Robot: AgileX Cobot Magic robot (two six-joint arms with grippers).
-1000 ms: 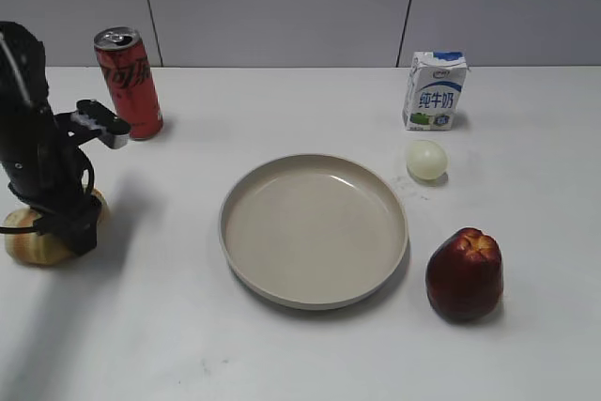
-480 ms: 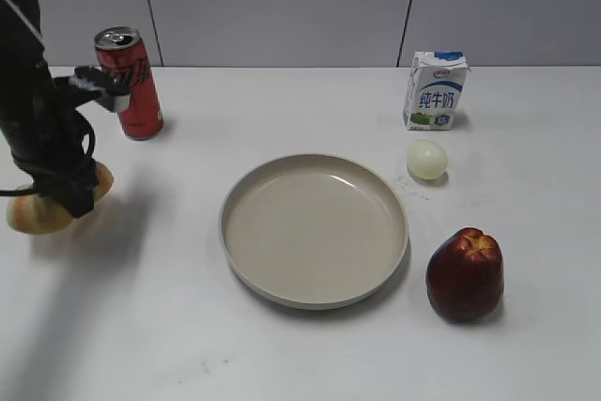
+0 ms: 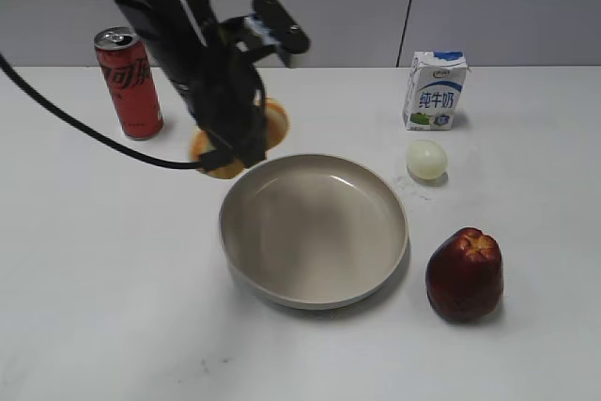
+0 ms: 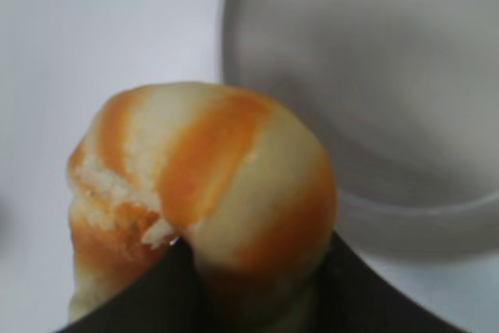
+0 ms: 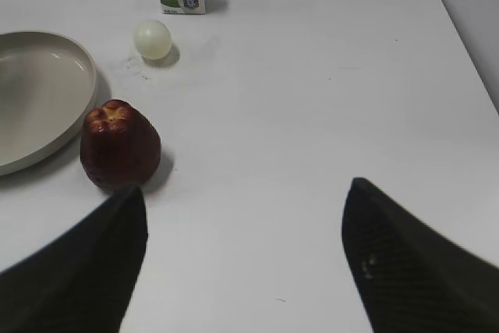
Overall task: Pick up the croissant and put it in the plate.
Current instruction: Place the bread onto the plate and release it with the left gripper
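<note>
Just past the plate's (image 3: pixel 282 284) far-left rim, the left gripper (image 3: pixel 230 143) hangs clamped on the croissant (image 4: pixel 203 193), while the right gripper (image 5: pixel 245 259) sits spread wide.

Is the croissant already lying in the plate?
No, the left gripper holds the croissant in the air beside the far-left rim of the plate, whose inside is bare.

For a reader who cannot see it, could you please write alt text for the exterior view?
The left gripper holds the striped croissant in the air by the far left rim of the empty beige plate. On the white table stand a red soda can, a milk carton, a pale egg and a dark red apple.
</note>
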